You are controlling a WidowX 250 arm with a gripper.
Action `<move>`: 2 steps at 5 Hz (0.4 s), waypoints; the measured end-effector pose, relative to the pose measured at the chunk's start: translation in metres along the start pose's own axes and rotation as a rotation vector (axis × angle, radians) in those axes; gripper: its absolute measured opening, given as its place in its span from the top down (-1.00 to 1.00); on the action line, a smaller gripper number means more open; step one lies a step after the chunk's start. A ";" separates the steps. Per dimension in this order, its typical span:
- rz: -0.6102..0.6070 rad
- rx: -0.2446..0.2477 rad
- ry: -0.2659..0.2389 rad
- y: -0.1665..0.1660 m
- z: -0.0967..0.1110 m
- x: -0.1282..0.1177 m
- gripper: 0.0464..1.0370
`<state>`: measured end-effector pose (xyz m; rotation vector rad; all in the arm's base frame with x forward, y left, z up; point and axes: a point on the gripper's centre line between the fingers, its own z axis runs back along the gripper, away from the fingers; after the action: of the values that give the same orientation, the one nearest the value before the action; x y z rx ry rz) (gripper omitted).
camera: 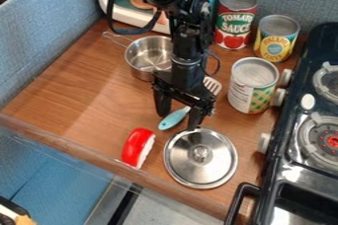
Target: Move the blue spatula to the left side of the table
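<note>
Scanning the surface (72,91) from its left edge, you have the whole transfer ahead. Past the red-and-white item (137,147), the blue spatula (174,119) lies near the middle, under your gripper (178,122), jaws spread; the metal lid (214,165) sits farther right. Grasping, carrying left and releasing all remain.

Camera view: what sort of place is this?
Looks like a toy kitchen set up on a wooden counter: a stove with burners at the right, a steel saucepan and a pot lid, plus food cans behind.
</note>
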<state>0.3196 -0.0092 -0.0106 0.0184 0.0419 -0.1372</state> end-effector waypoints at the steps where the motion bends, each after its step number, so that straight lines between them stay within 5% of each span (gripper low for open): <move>1: -0.031 0.013 0.005 -0.002 -0.004 0.002 -0.68; 2: -0.044 0.025 0.009 -0.004 -0.005 0.004 -0.10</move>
<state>0.3228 -0.0134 -0.0154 0.0426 0.0495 -0.1820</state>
